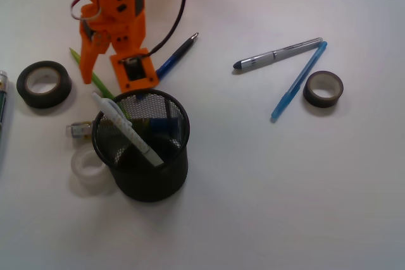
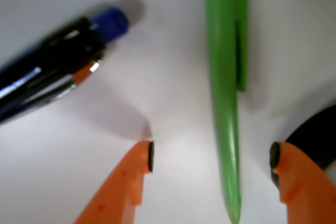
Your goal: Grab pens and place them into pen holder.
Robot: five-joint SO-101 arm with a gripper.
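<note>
1. Between the spread orange jaws of the gripper (image 2: 210, 158) lies the lime green pen (image 2: 223, 98), flat on the white table (image 1: 285, 207); the pads stand clear of it on both sides, pinching nothing.
2. That pen looks light, stiff and smooth plastic, so it may slip or roll. I judge the best hold is across the plain barrel, clear of the clip and the tapering tip.
3. Pens, counted in the front view: five. The white pen (image 1: 126, 131) already leans inside the black mesh pen holder (image 1: 149, 169). The dark blue pen (image 1: 177, 56) lies just beside the gripper, and the silver-grey pen (image 1: 278, 55) and light blue pen (image 1: 299, 81) lie well apart to one side, their far ends nearly meeting.
4. One holder; two dark tape rolls (image 1: 43, 84); one clear tape roll (image 1: 88, 167); and a small tube (image 1: 79, 129) by the holder, probably yellow-labelled, though half hidden.
</note>
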